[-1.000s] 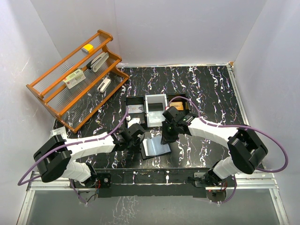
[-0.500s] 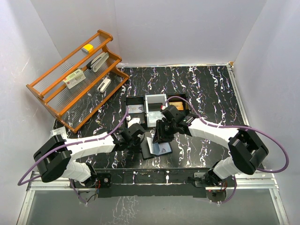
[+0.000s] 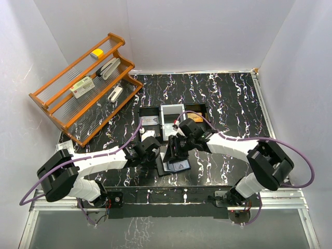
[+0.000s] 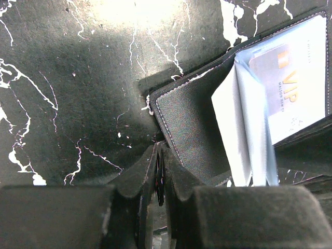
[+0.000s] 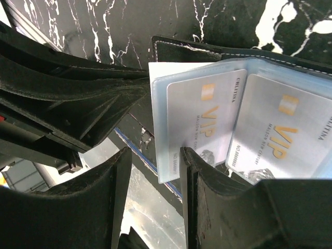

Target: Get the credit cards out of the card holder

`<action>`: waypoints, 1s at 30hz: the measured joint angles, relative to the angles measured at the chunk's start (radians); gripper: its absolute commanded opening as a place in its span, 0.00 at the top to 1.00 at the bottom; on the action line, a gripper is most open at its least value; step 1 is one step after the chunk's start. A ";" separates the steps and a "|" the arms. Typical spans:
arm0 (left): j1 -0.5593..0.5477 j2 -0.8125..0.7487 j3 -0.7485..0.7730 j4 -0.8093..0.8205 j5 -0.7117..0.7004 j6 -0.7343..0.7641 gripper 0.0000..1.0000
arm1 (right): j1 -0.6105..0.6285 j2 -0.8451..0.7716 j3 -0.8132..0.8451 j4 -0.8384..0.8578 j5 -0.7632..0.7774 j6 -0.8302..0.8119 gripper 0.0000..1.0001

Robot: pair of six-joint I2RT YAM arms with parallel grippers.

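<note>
Card holder [image 3: 175,165] lies open on table [image 3: 233,104], front centre. Left gripper [image 3: 155,155] at its left edge, apparently pinching the cover. Right gripper [image 3: 174,150] over its inner leaves, fingers apart. Cards [image 5: 199,122] sit side by side in pockets. Tray [image 3: 141,116] just behind; rack [image 3: 83,88] far left.

The card holder [image 5: 189,49] was seen open on the marbled table [image 5: 93,26], two silver VIP cards [image 5: 199,122] side by side in clear pockets. The right gripper's [image 5: 155,161] jaws were parted around a pocket corner.
</note>
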 measured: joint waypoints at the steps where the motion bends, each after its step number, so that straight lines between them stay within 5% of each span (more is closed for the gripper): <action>1: 0.000 -0.001 0.000 0.000 0.000 -0.001 0.92 | 0.002 0.006 -0.001 0.008 -0.010 0.001 0.60; 17: 0.000 -0.019 0.000 -0.032 -0.007 -0.011 0.82 | 0.051 0.082 0.004 0.053 -0.032 0.011 0.51; 30: 0.000 -0.107 0.000 -0.087 -0.030 -0.023 0.61 | 0.051 0.040 0.053 -0.064 0.153 -0.026 0.67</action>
